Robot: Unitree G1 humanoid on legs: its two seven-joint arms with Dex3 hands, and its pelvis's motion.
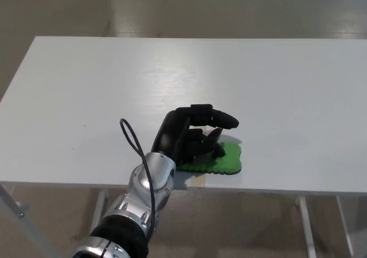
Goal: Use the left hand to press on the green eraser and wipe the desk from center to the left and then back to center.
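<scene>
Views: 1, head view.
Position: above the white desk (86, 74), at its near edge.
Direction: downward and forward, across the desk toward the floor (172, 8) beyond its far edge.
Range: close; desk spans nearly the full width.

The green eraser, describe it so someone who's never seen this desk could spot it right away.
Start at the white desk and go to its near edge, around the middle. There the robot's black left hand presses down on the green eraser, a flat pad with wavy edges sticking out to the right from under the fingers. It is the only brightly coloured thing on the desk.
</scene>
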